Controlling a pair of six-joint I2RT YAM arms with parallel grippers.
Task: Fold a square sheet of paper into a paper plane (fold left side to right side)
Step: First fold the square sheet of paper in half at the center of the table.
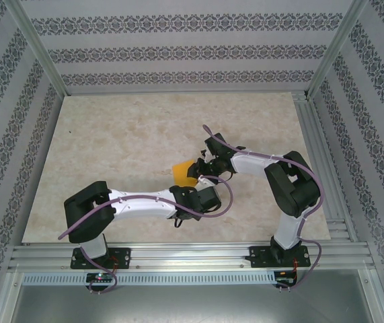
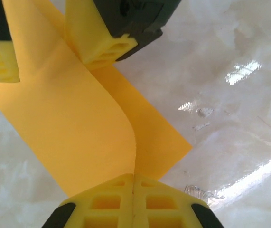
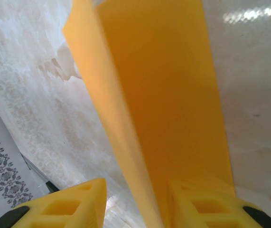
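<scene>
The square sheet of paper (image 1: 183, 171) lies mid-table, partly folded over, between my two grippers. In the left wrist view its upper layer (image 2: 78, 123) curls up off the lower one, and my left gripper (image 2: 134, 178) is shut on the edge of that raised layer. From above, the left gripper (image 1: 189, 186) sits at the sheet's near side. My right gripper (image 1: 203, 161) is at the far right side of the sheet. Its jaws stand open astride a raised fold of the paper (image 3: 163, 95), with the right gripper (image 3: 137, 204) not pinching it. Its fingers (image 2: 102, 42) also appear at the top of the left wrist view.
The marble-patterned table (image 1: 124, 148) is bounded by patterned walls at the back and sides. An aluminium rail (image 1: 192, 256) runs along the near edge, and more rails (image 1: 326, 168) line the right side. Both arms reach inward and meet close together at the paper.
</scene>
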